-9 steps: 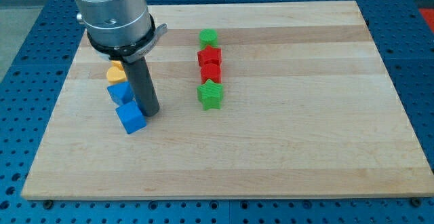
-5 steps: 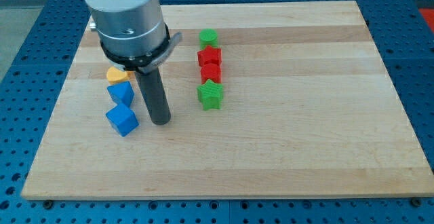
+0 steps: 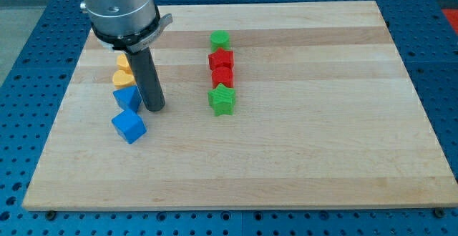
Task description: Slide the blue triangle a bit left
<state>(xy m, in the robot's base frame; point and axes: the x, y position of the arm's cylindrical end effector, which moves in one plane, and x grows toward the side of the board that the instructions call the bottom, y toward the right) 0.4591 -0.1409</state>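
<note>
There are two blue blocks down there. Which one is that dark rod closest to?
The upper blue block, just below the yellow ones. My tip sits right beside its right edge, while the blue cube lies farther toward the view's bottom.

The pale wooden board point(image 3: 300, 157) is showing smooth, matt grain in long strips; the blue plastic-looking cube point(image 3: 129, 127) is looking matt; the dark rod point(image 3: 149, 79) is appearing smooth, under a brushed grey metal cylinder point(image 3: 118, 7); the blue perforated table point(image 3: 21, 64) is looking like painted metal.
</note>
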